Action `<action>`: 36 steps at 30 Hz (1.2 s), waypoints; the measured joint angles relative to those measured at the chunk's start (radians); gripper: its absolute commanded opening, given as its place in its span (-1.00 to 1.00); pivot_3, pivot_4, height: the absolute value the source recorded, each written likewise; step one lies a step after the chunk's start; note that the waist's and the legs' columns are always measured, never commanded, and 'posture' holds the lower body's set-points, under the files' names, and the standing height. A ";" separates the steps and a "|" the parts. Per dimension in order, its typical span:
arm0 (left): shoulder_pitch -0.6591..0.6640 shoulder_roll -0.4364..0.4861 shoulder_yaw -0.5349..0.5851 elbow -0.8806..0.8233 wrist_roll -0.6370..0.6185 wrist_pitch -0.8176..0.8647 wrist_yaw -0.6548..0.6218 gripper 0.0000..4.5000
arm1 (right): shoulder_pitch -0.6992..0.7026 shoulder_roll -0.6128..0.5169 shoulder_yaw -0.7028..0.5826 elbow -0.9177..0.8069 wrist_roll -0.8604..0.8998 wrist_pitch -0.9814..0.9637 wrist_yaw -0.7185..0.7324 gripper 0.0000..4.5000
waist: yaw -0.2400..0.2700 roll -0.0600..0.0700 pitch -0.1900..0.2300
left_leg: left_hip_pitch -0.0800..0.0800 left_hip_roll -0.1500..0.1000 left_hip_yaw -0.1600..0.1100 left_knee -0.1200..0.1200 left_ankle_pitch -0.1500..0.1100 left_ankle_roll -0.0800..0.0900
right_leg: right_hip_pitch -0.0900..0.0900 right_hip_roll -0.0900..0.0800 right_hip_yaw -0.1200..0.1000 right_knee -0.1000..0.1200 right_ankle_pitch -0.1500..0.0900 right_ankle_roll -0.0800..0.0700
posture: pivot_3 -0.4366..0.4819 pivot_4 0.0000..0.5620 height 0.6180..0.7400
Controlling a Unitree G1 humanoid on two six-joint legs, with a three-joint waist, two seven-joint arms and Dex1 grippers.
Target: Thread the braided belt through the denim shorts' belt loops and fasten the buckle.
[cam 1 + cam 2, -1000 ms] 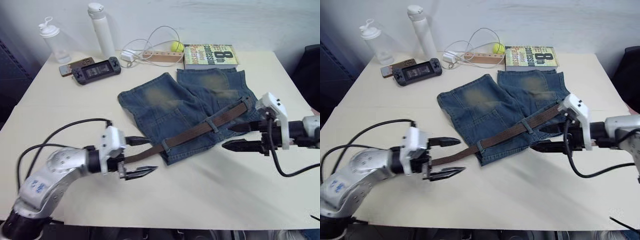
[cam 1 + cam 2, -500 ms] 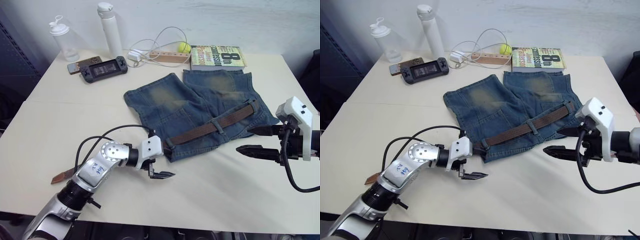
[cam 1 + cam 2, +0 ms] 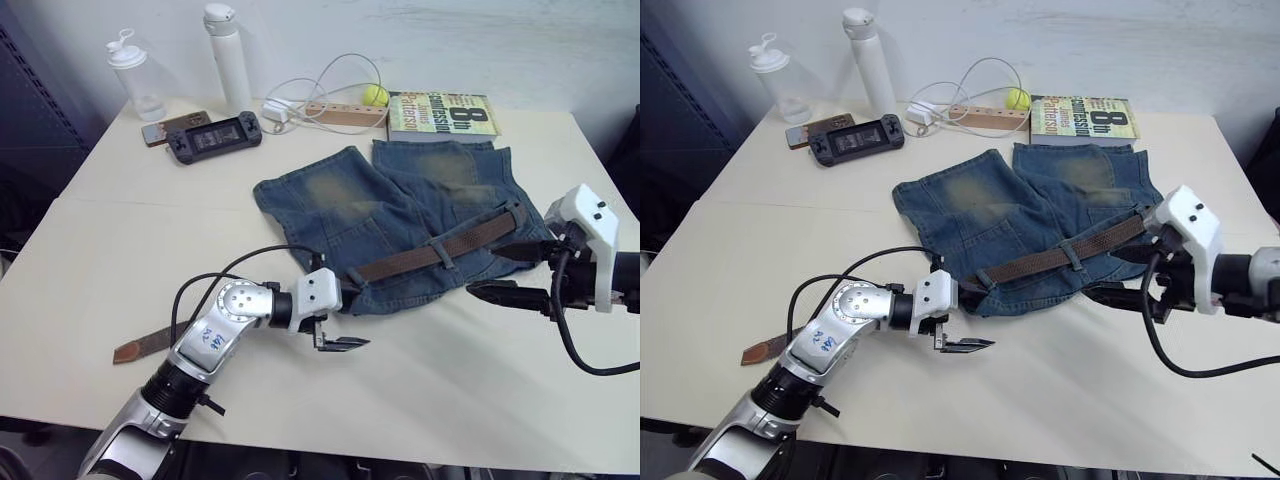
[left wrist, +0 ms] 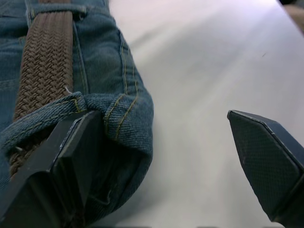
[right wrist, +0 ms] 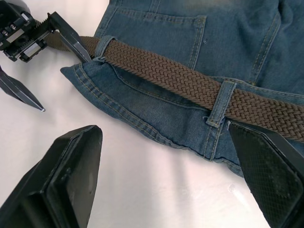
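3 belt loops (image 5: pixel 217 103) hold the braided belt (image 3: pixel 440 251) on the denim shorts (image 3: pixel 400 205).

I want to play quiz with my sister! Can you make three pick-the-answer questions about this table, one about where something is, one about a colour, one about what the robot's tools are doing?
1. Where is the book?
A. beside the tennis ball, at the table's far edge
B. under the denim shorts
C. on the floor

2. What colour is the braided belt?
A. white
B. brown
C. red

3. How is the left tool?
A. shut on the belt
B. shut on a bottle
C. open

Answers: 1 A, it lies next to the ball. 2 B, the woven strap is dark brown. 3 C, its fingers stand apart at the shorts' corner.
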 measured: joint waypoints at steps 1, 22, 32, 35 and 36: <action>0.000 -0.007 -0.002 0.023 0.022 -0.009 0.009 1.00 | -0.002 0.003 0.001 0.000 0.000 -0.001 -0.006 0.99 | 0.000 0.000 0.000 | 0.000 0.000 0.000 0.001 0.000 0.000 | 0.000 0.000 0.000 0.000 0.000 0.000 | -0.05 -0.47 0.48; 0.102 0.196 0.095 0.102 -0.002 -0.200 -0.209 -1.00 | -0.045 0.030 0.087 0.084 -0.056 -0.121 -0.028 1.00 | -0.026 0.000 0.000 | 0.000 0.001 0.000 0.001 0.000 -0.001 | -0.001 0.000 0.000 0.002 0.000 -0.001 | -0.05 -0.47 0.48; -0.148 0.376 0.150 0.618 0.044 -0.644 -0.494 -1.00 | -0.040 0.059 0.126 0.147 -0.071 -0.155 -0.030 1.00 | -0.032 0.003 -0.002 | 0.002 0.001 0.001 0.001 -0.005 0.005 | -0.002 -0.001 0.000 0.005 -0.001 -0.002 | -0.05 -0.47 0.48; -0.234 0.354 0.148 0.774 0.087 -0.750 -0.488 -1.00 | -0.058 0.066 0.151 0.163 -0.085 -0.158 -0.033 1.00 | -0.028 0.003 -0.002 | 0.001 0.001 0.001 0.003 -0.005 0.005 | -0.002 -0.001 0.000 0.007 -0.001 -0.002 | -0.05 -0.47 0.48; -0.278 0.349 0.133 0.849 0.113 -0.808 -0.485 -1.00 | -0.066 0.067 0.160 0.167 -0.088 -0.161 -0.031 1.00 | -0.027 0.002 -0.002 | 0.001 0.001 0.001 0.003 -0.005 0.005 | -0.002 -0.001 0.000 0.008 -0.001 -0.002 | -0.05 -0.47 0.48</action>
